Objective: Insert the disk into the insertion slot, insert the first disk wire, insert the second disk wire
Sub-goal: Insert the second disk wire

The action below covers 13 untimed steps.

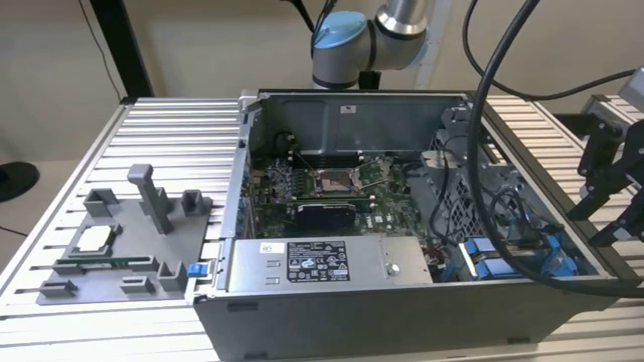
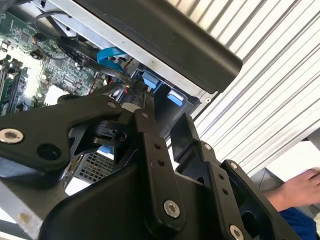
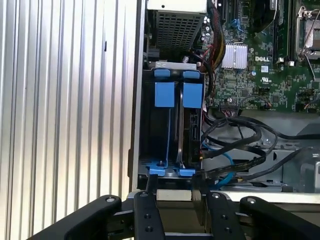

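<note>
The disk [image 3: 192, 135] appears to stand on edge inside the insertion slot [image 3: 148, 135]. In the first wrist view it reads as a dark slab under 1 of the 2 blue tabs [image 3: 193, 95], and the lane beside it looks hollow. So the 1st step looks done, as a judgement.

At the exterior view's left, a grey fixture [image 1: 131, 241] rests on the ribbed bench [image 1: 171, 128]. Next comes the open computer case [image 1: 403, 324], with its power-supply box [image 1: 322, 264] against the near wall. The slot is just right of that box, in the case's near right corner.

A bundle of black and blue cables [image 3: 235, 150] loops on the slot's far side, close to the disk. I cannot tell whether any of them is plugged in.

In the first wrist view the claw [image 3: 174, 186] has its 2 fingers [image 3: 148, 200] spread apart with nothing between them, so it is open and empty. In the exterior view it hangs outside the case's right wall, above the bench.

The disk therefore lies to the claw's left, just over that wall. Its long axis runs left to right, parallel to the near wall, with 1 end aimed at the claw. The claw's gap lines up roughly with the 2 lanes.

In the second wrist view a person's hand [image 2: 300, 187] shows beyond the bench, well apart from the case.
</note>
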{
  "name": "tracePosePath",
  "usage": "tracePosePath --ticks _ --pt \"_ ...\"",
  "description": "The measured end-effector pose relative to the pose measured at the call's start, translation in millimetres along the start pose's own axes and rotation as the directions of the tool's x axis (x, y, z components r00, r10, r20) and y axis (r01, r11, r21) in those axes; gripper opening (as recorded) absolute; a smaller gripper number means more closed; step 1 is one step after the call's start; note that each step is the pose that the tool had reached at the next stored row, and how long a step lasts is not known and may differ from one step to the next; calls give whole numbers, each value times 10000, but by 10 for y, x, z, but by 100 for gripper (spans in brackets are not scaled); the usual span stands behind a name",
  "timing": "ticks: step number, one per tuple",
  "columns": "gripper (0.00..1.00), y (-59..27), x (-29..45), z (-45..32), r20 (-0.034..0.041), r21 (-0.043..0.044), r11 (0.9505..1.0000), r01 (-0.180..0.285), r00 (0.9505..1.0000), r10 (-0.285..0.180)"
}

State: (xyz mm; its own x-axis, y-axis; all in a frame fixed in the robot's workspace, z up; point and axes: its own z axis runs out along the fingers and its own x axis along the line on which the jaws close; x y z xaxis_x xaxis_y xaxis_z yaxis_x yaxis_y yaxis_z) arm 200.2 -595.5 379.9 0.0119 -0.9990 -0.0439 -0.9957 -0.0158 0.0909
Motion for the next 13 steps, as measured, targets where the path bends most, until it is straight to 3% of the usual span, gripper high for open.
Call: tracePosePath --ticks 5,9,13 --pt "100 1 2 10 30 0 10000 2 10000 -2" --pt "100 16 0 36 191 3 10000 -3 9998 3" --pt "100 20 1 68 305 6 10000 -15 9995 14"
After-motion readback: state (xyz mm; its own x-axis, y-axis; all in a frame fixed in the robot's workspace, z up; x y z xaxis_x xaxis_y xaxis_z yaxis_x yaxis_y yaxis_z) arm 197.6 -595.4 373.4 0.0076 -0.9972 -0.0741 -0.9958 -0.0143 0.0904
